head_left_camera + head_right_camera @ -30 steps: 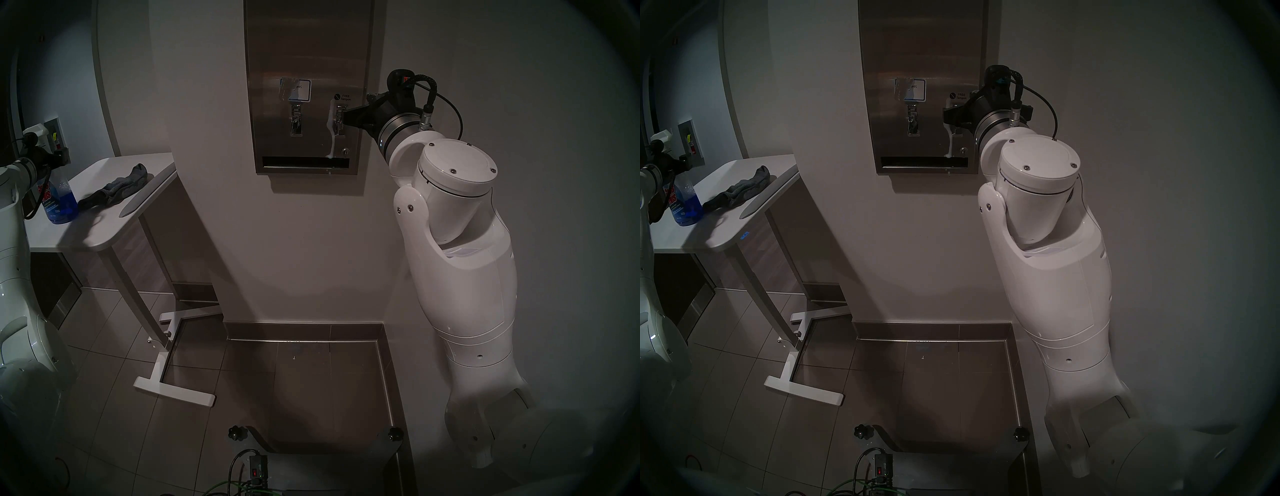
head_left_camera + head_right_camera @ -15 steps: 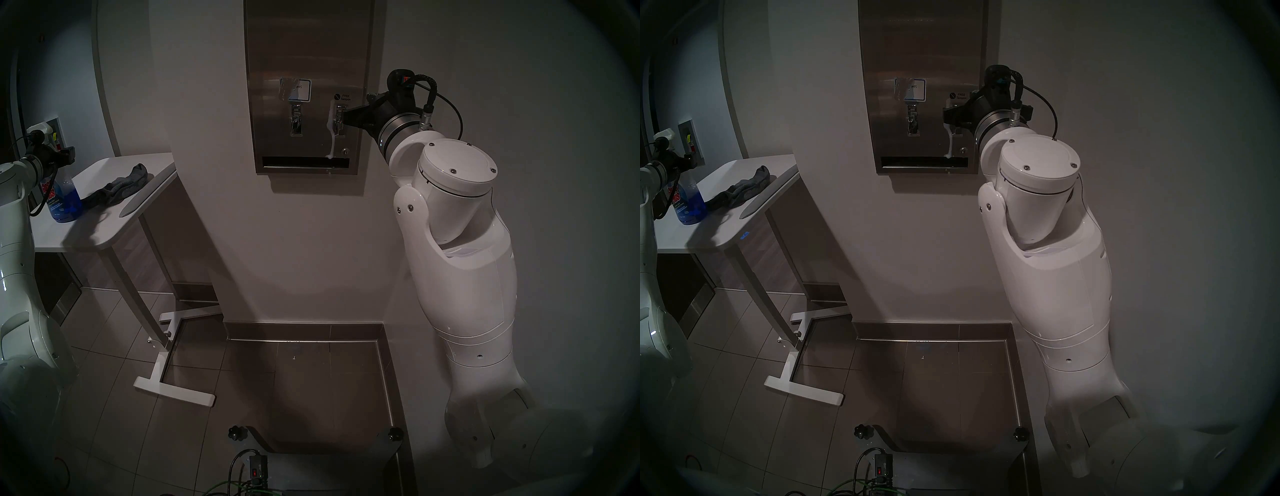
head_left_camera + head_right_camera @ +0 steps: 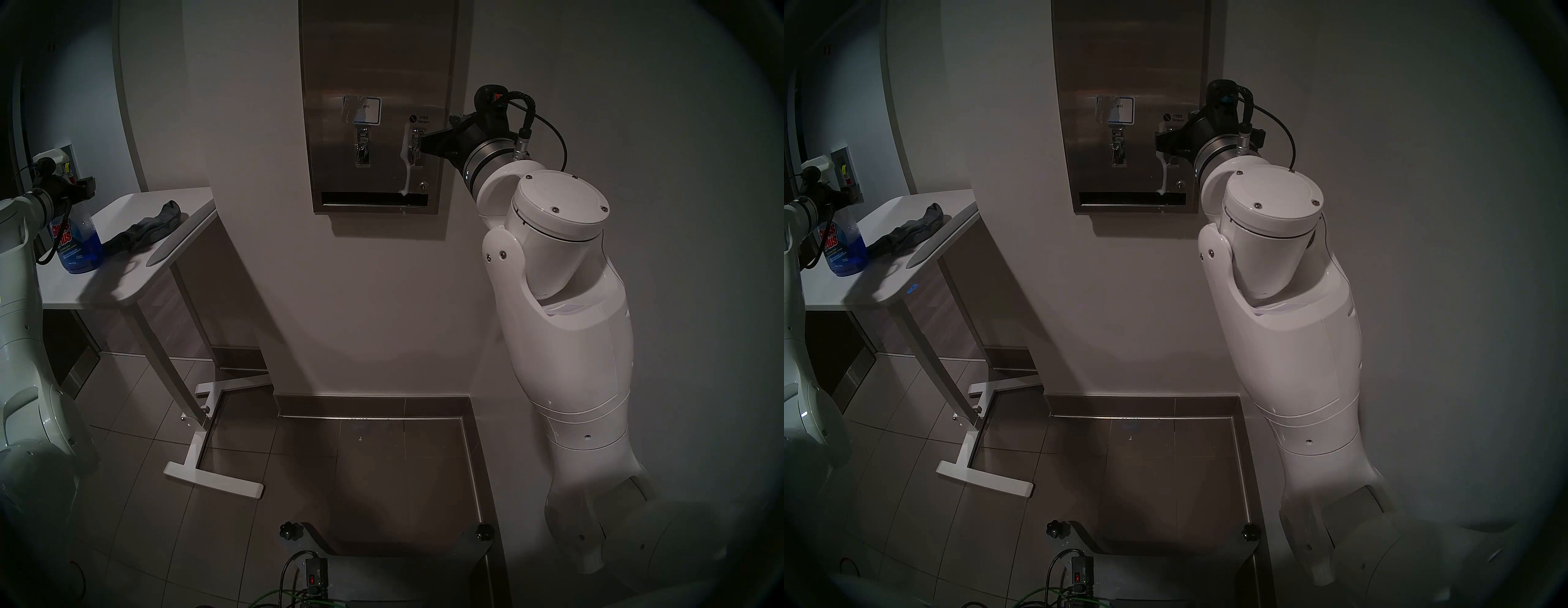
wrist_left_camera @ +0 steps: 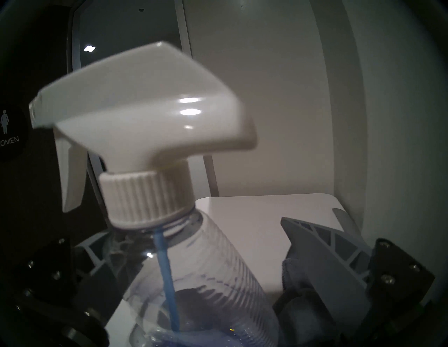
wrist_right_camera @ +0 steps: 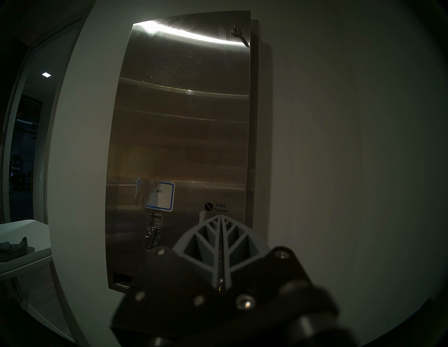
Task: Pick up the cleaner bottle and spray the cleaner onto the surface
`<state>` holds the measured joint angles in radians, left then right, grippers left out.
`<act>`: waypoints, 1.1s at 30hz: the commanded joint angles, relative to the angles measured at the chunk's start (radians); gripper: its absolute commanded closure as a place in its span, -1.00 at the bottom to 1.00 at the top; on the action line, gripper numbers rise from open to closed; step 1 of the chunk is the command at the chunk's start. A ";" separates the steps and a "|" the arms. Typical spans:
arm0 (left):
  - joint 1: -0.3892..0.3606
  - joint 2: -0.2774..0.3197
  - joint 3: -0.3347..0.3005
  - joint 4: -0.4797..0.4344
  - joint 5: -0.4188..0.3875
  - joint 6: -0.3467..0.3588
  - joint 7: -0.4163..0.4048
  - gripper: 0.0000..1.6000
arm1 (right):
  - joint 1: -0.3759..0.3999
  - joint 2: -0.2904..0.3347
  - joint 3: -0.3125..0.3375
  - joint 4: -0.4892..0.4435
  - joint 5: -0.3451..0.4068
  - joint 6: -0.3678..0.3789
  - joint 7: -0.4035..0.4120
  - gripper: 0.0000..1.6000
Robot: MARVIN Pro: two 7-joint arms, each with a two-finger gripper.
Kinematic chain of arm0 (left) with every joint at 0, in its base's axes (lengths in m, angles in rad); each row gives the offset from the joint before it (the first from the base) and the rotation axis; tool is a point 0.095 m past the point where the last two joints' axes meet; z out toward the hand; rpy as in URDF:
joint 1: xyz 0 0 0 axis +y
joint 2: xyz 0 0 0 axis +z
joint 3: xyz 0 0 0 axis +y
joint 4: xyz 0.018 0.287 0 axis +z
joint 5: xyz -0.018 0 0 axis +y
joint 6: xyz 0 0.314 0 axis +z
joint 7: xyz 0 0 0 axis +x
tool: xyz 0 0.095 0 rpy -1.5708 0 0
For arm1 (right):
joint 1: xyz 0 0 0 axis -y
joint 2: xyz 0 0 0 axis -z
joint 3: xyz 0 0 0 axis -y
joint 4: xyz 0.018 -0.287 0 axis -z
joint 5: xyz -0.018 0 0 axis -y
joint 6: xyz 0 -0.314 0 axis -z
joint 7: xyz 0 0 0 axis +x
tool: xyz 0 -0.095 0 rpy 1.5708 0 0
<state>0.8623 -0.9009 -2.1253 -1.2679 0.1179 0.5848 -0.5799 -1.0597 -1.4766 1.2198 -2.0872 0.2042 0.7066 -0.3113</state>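
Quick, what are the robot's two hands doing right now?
Left hand: open around the clear blue-liquid spray bottle, not gripping.
Right hand: closed, empty.

— How are the arms finished?

— Both are clad in glossy white rounded shells; on the right arm (image 3: pixel 564 339) a round flat cap with small dark screws is seen, and a silver ring edged in black at the wrist.

— And cabling?

— A black cable is looped from a metal connector over the right wrist; another is hung beside the left arm (image 3: pixel 17 271).

— The fingers?

— Grey ribbed lattice fingers (image 5: pixel 232 244) are mounted on black brackets fixed with bright screws.
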 commanded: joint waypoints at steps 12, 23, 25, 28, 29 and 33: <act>0.123 -0.069 -0.091 -0.199 -0.020 0.050 -0.018 -1.00 | 0.028 -0.002 0.001 -0.026 -0.008 -0.014 0.001 1.00; 0.169 -0.074 -0.109 -0.302 -0.058 0.054 -0.087 -1.00 | 0.028 -0.003 0.002 -0.026 -0.008 -0.013 0.001 1.00; 0.175 -0.077 -0.115 -0.321 -0.067 0.055 -0.101 -1.00 | 0.028 -0.003 0.002 -0.026 -0.008 -0.012 0.001 1.00; 0.191 -0.088 -0.132 -0.363 -0.081 0.067 -0.121 -1.00 | 0.028 -0.003 0.002 -0.026 -0.008 -0.012 0.002 1.00; 0.195 -0.088 -0.136 -0.372 -0.083 0.070 -0.125 -1.00 | 0.028 -0.003 0.002 -0.026 -0.008 -0.012 0.002 1.00; 0.220 -0.101 -0.162 -0.415 -0.092 0.086 -0.140 -1.00 | 0.028 -0.003 0.002 -0.026 -0.008 -0.013 0.002 1.00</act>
<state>1.0702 -0.9945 -2.2459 -1.5822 0.0552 0.6540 -0.6911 -1.0598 -1.4780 1.2208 -2.0872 0.2025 0.7065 -0.3096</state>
